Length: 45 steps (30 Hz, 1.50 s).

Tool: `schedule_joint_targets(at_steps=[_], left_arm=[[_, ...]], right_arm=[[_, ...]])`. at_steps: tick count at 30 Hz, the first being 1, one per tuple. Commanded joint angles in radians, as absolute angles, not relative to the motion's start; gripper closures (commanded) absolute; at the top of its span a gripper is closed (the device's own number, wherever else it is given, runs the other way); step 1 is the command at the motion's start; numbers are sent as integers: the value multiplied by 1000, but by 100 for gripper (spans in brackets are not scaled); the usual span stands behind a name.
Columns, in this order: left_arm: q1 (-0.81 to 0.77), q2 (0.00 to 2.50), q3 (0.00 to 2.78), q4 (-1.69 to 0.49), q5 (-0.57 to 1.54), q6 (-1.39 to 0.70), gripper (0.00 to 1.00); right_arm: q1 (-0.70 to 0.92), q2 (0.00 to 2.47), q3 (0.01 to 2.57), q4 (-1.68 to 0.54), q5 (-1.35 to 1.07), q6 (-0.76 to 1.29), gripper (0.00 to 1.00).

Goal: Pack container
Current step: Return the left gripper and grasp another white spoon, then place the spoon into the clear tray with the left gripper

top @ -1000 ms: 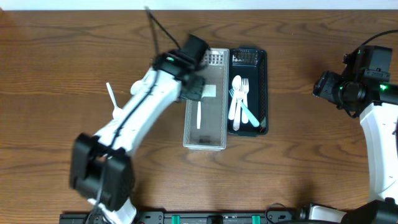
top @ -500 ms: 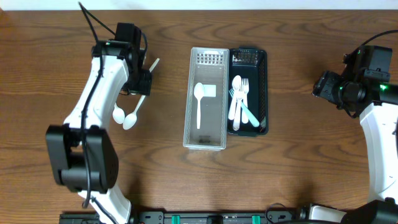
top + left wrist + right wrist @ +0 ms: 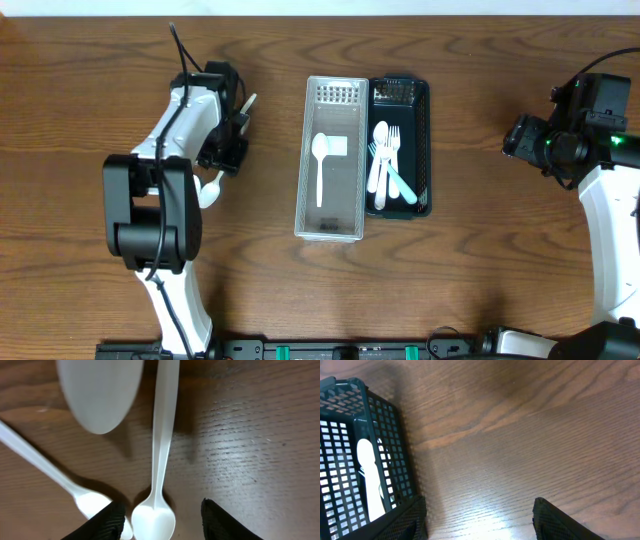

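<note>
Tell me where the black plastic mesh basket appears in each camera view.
Overhead: the black plastic mesh basket sits right of centre, beside the clear rectangular plastic tray.
Left wrist: not in it.
Right wrist: at the left edge, a white utensil inside.
Shared landmark: the brown wooden table.

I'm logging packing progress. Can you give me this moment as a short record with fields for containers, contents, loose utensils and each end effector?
clear bin: one white spoon inside
black basket: several white utensils and a pale green utensil
loose spoons: three, white, on the table under the left arm
left end effector: open, straddling the middle spoon, not closed on it
right end effector: open, empty, over bare table beside the black basket
</note>
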State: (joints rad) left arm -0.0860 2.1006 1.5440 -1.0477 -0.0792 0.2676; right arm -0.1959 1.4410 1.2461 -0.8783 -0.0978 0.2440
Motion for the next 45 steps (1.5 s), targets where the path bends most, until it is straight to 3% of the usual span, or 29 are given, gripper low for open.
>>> schedule_joint_targets(at_steps=[1,7,11,18,21,30,34,38,45], left_arm=[[-73,2127,1520,-1042,-83,283,49],[-53,2130,1475,-1001,-78,268,55],[-52,2130,1475,-1001,-62,268,70],[-54,2131,1423,-984,-52,268,78],[-54,2131,1384,-979,-52,268,94],[-80,2039,1467,-1122,-24,158,94],[-136,1918,1528,-1160,152,113,94],[-227,1781,1556,-1124,316,60,94],[-430,1664,1555,-952,324,-122,94]], right_arm=[[-203,1442,1253,-881,-101,226,28],[-203,1442,1253,-881,-101,226,28],[-203,1442,1253,-881,-101,227,28],[-203,1442,1253,-884,-102,227,30],[-203,1442,1253,-895,-102,228,32],[-203,1442,1253,-908,-102,228,33],[-203,1442,1253,-907,-102,227,33],[-203,1442,1253,-906,-102,227,33],[-201,1442,1253,-902,-102,228,32]])
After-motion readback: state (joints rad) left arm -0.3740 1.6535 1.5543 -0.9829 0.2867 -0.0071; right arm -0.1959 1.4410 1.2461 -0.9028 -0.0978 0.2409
